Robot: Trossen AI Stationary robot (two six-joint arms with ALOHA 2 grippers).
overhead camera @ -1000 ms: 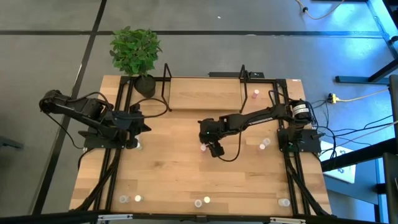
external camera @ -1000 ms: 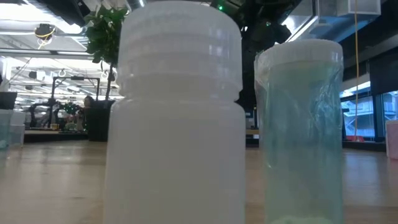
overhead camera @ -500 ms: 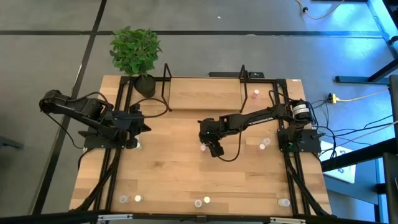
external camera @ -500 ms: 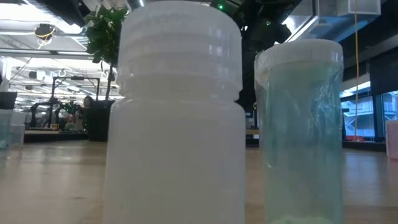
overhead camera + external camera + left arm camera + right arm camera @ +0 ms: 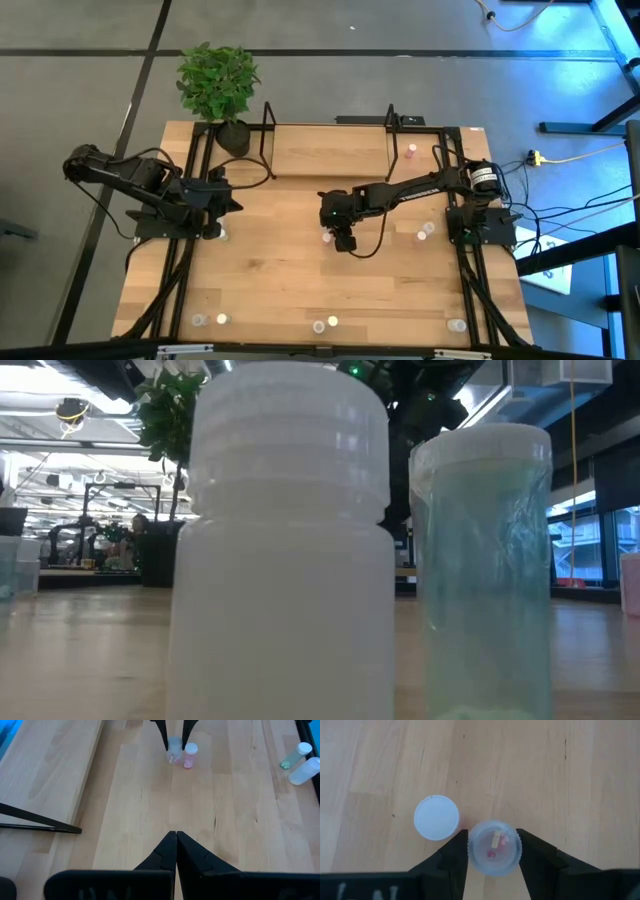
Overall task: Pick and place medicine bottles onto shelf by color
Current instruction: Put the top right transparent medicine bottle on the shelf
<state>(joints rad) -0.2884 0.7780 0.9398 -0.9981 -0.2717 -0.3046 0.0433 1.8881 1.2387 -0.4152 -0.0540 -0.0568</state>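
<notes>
A clear medicine bottle (image 5: 494, 849) with pink pills inside stands upright on the tabletop near its middle, with my right gripper (image 5: 493, 840) shut on it from above. A white-capped pink bottle (image 5: 436, 817) stands right beside it, untouched. The left wrist view shows both bottles (image 5: 174, 749) (image 5: 190, 756) on their bases. My left gripper (image 5: 176, 835) hangs shut and empty over the table's left part (image 5: 226, 200). The shelf (image 5: 330, 150) stands at the far edge, with one pink bottle (image 5: 410, 150) by its right end. My right gripper pinches the clear bottle's round cap (image 5: 475, 851) between its two fingers, one finger (image 5: 456, 851) on each side. The fingers come from above, slanting down. The bottle stands upright with its base on the tabletop (image 5: 172, 761).
Two bottles (image 5: 424, 233) stand near the right arm's base, and one (image 5: 222, 235) stands by the left arm. Several more (image 5: 325, 323) stand along the near edge; two of them, white (image 5: 285, 540) and greenish (image 5: 485, 560), fill the low view. A potted plant (image 5: 218, 85) stands far left.
My right gripper has stayed over the clear bottle, rolled a little at the wrist, and brought its fingers closer together around the bottle. The bottle has kept its place on the table.
</notes>
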